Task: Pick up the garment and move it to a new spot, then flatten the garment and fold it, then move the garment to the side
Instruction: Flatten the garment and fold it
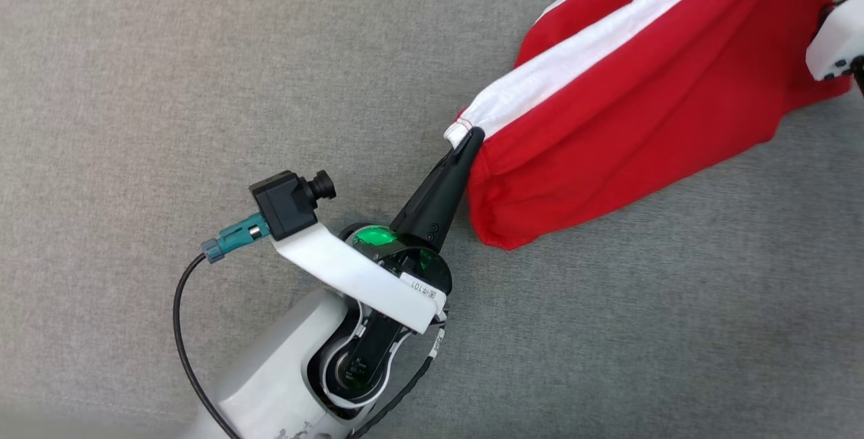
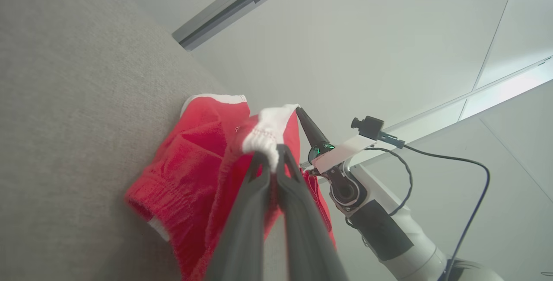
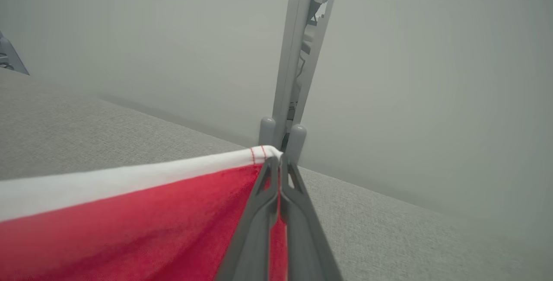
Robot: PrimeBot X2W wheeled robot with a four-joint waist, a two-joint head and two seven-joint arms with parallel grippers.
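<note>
A small label (image 1: 421, 289) on the white camera bracket (image 1: 337, 265) reads 101.

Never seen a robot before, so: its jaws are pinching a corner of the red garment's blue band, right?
The band is white, not blue: in the right wrist view, the right gripper has its jaws pinching a corner of the white band of the red garment.

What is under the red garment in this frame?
Grey cloth surface shows around the red garment, whose white band is pinched by the left claw and right claw. The patch directly beneath is covered, so anything lying there cannot be seen.
</note>
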